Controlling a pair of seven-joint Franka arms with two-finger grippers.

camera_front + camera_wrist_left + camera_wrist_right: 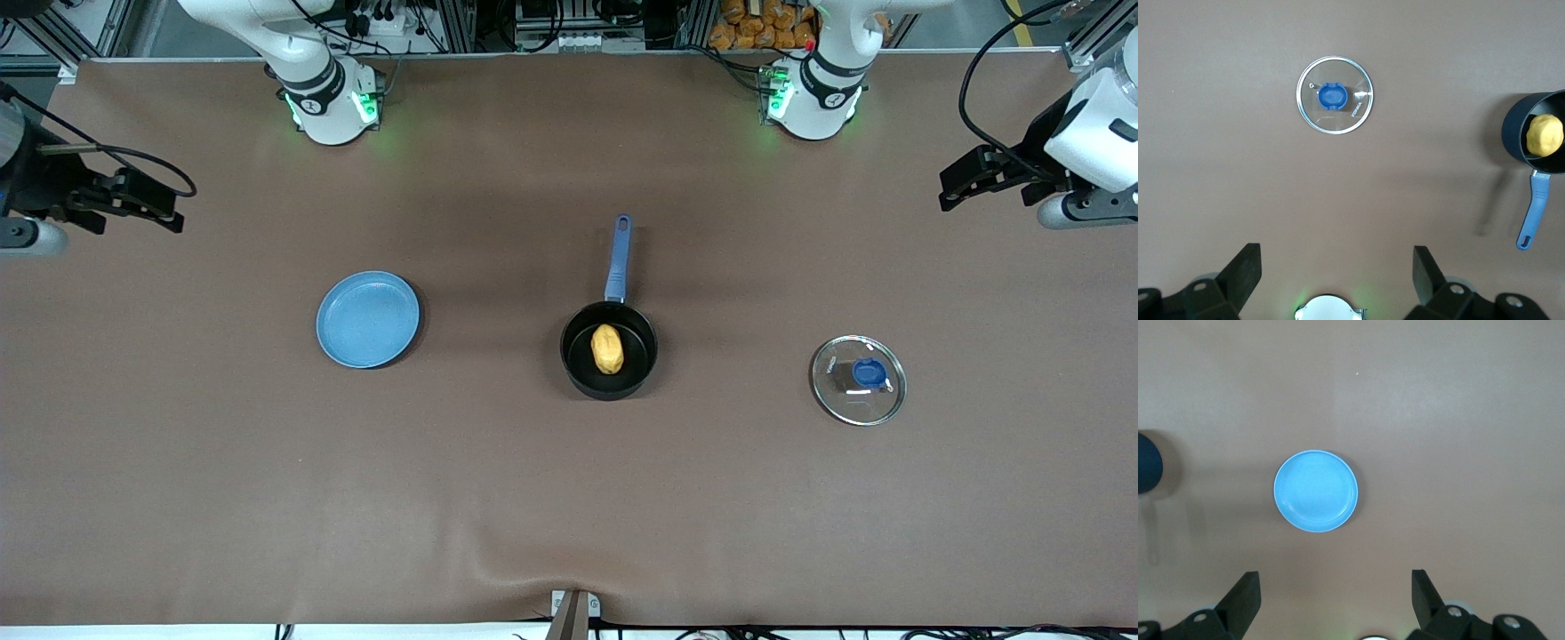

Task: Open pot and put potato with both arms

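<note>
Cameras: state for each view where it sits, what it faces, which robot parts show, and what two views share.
Front view: high across the table, facing both bases; left pincer and right pincer open at the ends.
Left wrist view: looks down on lid, pot, potato; own fingers show.
Right wrist view: looks down on plate; own fingers show.
Both wrist views show the pot.

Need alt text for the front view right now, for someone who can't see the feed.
A yellow potato lies in the uncovered black pot mid-table, its blue handle toward the robot bases. The glass lid lies toward the left arm's end, an empty blue plate toward the right arm's. The left gripper and right gripper hang open at the table ends.
</note>
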